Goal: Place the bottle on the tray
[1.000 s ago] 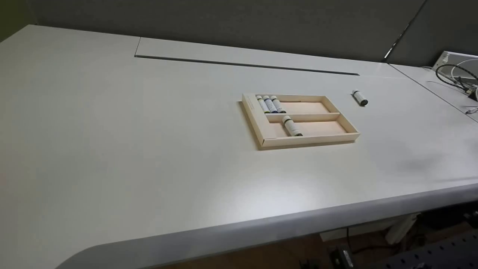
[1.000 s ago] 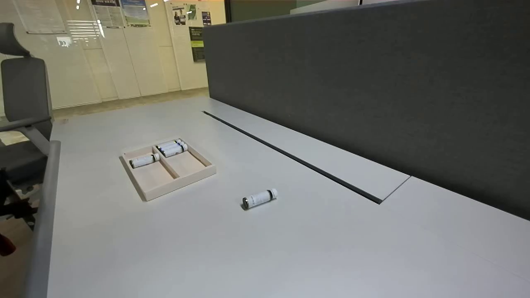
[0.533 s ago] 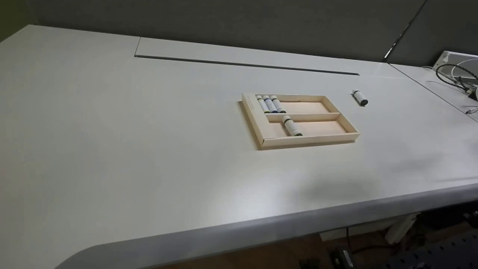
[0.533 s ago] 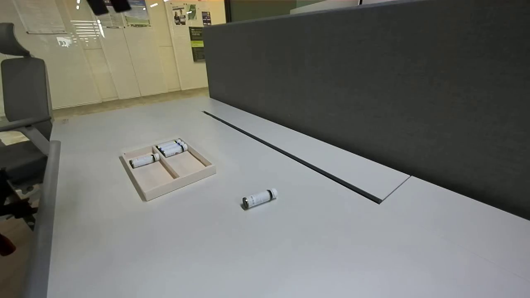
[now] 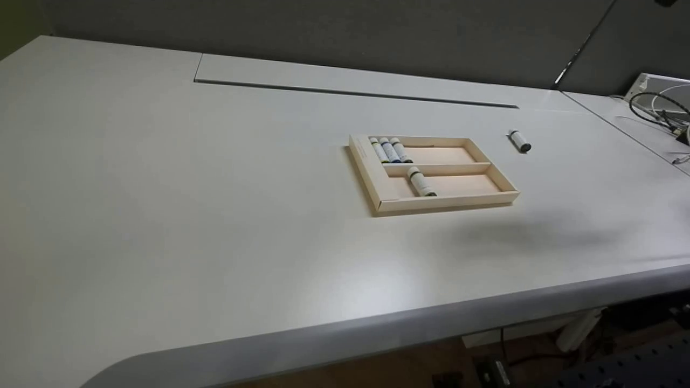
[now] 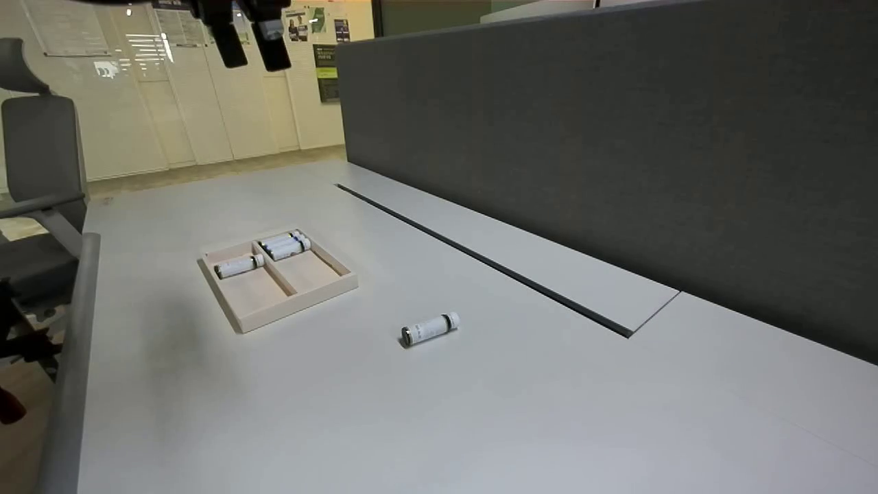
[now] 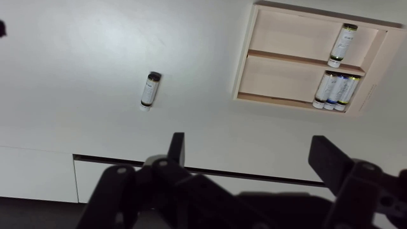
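Note:
The bottle, a small white vial with a dark end, lies on its side on the table in both exterior views [image 5: 519,141] [image 6: 430,330] and in the wrist view [image 7: 150,91]. The light-wood tray [image 5: 447,203] [image 6: 302,302] [image 7: 279,78] lies flat a short way from it, with one divider making two compartments. My gripper [image 6: 255,63] hangs high above the table, well apart from both. In the wrist view my gripper [image 7: 246,140] has its fingers wide apart with nothing between them. The bottle and tray lie beyond the fingertips there.
Three vials [image 5: 390,150] lie in a row in one tray compartment. A single vial [image 5: 421,182] lies in the other compartment. A grey partition [image 6: 603,137] stands along the table's back edge. Cables [image 5: 663,110] lie at the far right. A chair [image 6: 44,151] stands beside the table.
My gripper has come into an exterior view from the top and moved down and to the right there. Its shadow has shifted across the table. The bottle and tray have not moved.

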